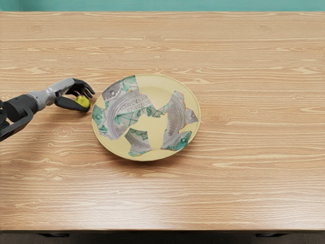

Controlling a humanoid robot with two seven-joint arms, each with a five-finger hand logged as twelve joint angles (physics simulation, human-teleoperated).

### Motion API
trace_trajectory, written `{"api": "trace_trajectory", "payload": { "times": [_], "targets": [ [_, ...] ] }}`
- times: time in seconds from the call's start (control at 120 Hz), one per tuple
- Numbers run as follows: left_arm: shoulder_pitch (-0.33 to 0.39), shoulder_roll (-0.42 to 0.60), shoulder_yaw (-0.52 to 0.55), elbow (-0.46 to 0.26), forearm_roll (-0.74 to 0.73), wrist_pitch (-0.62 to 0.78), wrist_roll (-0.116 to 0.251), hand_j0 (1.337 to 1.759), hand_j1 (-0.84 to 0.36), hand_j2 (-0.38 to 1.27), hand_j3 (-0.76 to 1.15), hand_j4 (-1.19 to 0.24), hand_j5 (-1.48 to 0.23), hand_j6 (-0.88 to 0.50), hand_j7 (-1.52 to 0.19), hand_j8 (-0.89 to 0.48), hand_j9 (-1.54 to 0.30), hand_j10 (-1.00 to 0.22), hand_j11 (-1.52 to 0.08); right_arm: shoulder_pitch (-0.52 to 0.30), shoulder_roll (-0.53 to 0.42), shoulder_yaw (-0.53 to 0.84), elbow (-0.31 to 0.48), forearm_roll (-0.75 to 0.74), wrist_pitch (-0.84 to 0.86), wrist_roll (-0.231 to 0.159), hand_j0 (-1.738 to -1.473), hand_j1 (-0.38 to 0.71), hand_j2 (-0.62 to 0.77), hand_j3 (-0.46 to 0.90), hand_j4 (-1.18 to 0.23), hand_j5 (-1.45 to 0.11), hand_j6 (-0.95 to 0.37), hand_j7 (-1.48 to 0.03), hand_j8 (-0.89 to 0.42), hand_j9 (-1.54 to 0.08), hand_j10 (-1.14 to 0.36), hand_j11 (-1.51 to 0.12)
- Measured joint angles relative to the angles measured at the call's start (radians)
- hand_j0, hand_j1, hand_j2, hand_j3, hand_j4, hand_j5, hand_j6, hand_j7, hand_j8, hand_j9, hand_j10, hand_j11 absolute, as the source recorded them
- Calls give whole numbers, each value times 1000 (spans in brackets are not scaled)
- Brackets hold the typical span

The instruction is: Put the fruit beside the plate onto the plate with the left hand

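The left hand [75,94], closed around the yellow-green fruit [83,102] just left of the plate [152,79], should grip firmly, clear the rim, then release over its middle.

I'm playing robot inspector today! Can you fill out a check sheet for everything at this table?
Surface: wooden table, light brown with grain lines.
Job's things: small yellow-green fruit lies beside the left rim of the plate, not on it yet; the plate is yellow with grey-green patches and sits mid-table.
Clutter: nothing seen.
Hands: left hand reaches in from the left edge, fingers curled around the fruit; right hand not in view.
Cables: nothing seen.
Surroundings: teal wall behind the table's far edge; dark strip below the near edge.
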Motion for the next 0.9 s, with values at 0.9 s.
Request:
{"api": "trace_trajectory", "payload": {
  "times": [0.9],
  "targets": [
    [-15,2,32,1,0,-21,1,1652,-281,134,0,-698,-883,-698,-880,-474,-897,-497,-931,1,0,0,0,0,0,0,-1658,-349,0,0,0,0,-1,0,-1,0,0,0]
  ]
}}
